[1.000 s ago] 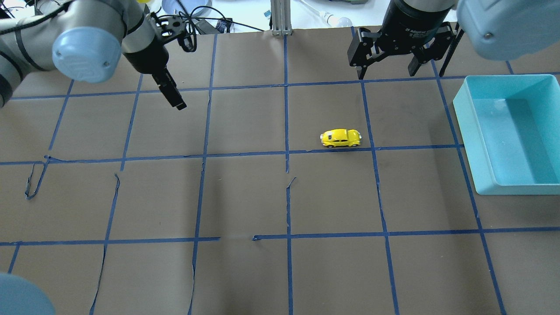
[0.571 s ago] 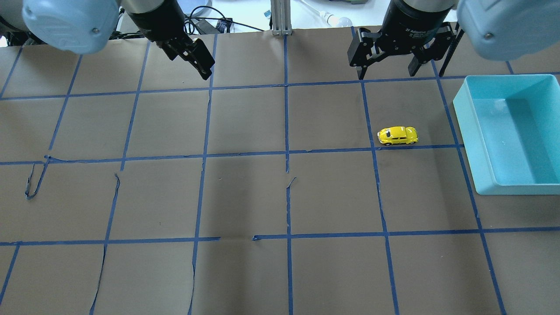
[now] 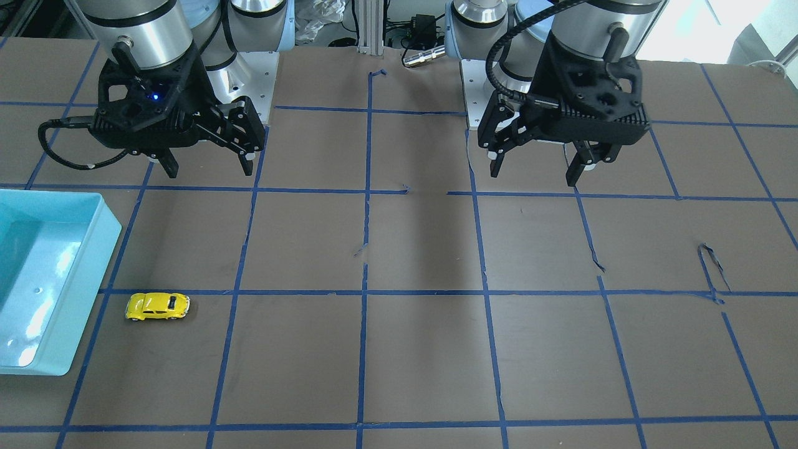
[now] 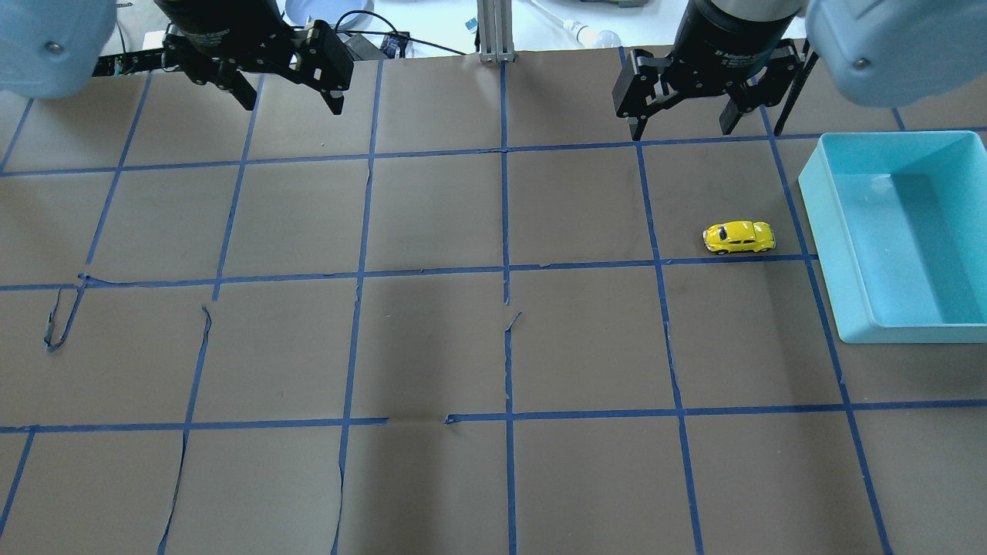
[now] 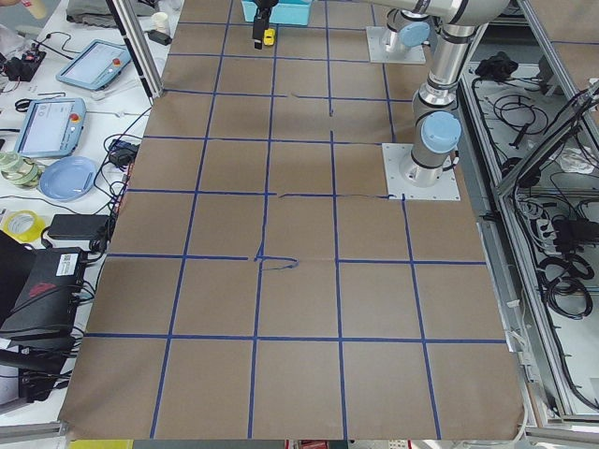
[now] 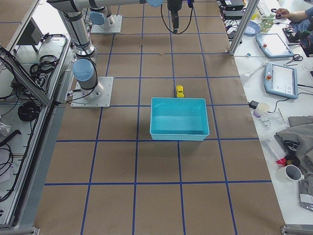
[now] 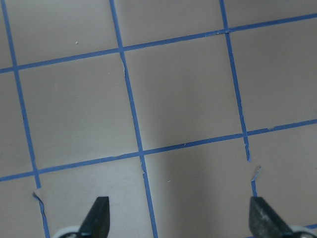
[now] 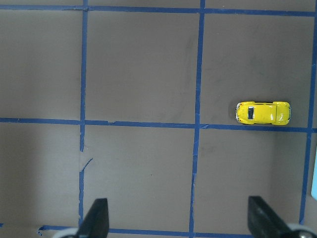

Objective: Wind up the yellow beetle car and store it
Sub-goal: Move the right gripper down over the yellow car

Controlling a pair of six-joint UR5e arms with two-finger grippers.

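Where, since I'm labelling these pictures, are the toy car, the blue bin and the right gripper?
toy car (image 4: 739,237): overhead view, its roof.
blue bin (image 4: 833,231): overhead view, its left wall.
right gripper (image 4: 681,132): overhead view, midway between its fingertips.

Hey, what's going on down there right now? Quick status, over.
Both raised, open, empty: left gripper, right gripper. The yellow beetle car sits free on the table beside the blue bin, not in it. Nothing between them.

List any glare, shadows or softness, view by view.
Front-facing: white glare patches on the floor of the teal bin, and blown-out light at top right. Overhead: broad soft shadow bands down the middle of the table. Right wrist: the yellow beetle car is in sharp focus. Left wrist: a paler, slightly soft image.
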